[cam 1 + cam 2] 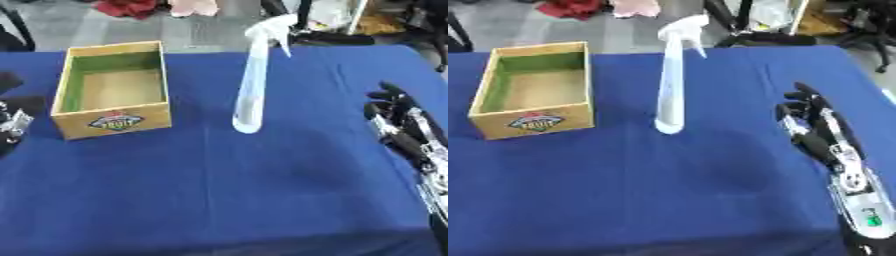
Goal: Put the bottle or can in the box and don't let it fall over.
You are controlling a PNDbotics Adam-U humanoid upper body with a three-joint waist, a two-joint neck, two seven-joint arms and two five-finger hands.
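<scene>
Right robot hand (pixel 811 125) rests with fingers relaxed and empty at 3 o'clock on the blue surface (pixel 667 200). Spray bottle (pixel 669 80) stands upright at centre, untouched; box (pixel 531 120) at 10 o'clock holds nothing. Task unstarted. Only the left eye view shows the left robot hand (pixel 10 125), finger state indeterminable.

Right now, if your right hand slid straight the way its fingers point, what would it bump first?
Probably nothing: the right hand points up along bare blue table; the spray bottle stands well off to its left.
</scene>
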